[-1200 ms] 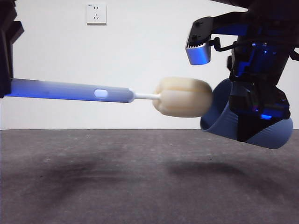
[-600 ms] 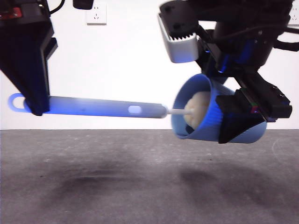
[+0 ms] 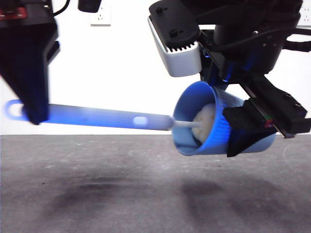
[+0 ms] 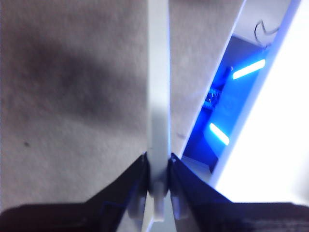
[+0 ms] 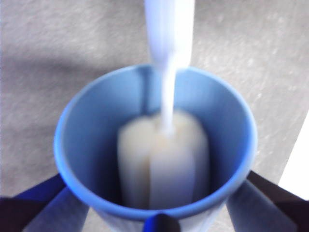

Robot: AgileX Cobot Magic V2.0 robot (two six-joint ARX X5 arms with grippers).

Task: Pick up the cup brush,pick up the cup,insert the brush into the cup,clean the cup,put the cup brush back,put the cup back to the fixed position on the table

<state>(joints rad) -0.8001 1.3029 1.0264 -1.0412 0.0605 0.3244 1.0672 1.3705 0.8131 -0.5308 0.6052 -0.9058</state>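
The blue cup [image 3: 214,127] hangs tipped on its side above the table [image 3: 121,189], mouth facing left, with my right gripper [image 3: 252,128] shut on its ribbed wall. Looking down from the right wrist, the cup [image 5: 154,145] fills the picture between the jaws of the right gripper [image 5: 154,212]. The cup brush [image 3: 102,117] lies level in the air, its cream sponge head [image 3: 205,124] inside the cup [image 5: 164,164]. My left gripper [image 3: 30,104] is shut on the grey handle near its looped end, and the handle [image 4: 158,96] runs out from between the left gripper's [image 4: 158,186] jaws.
A white wall socket [image 3: 99,18] sits high on the back wall. Soft shadows of both arms fall on the table below them. The right arm's silver wrist camera [image 3: 177,41] juts out above the cup.
The brush has gone from outside the cup's mouth to deep inside it. The cup and right arm have shifted left and turned the mouth more toward the camera.
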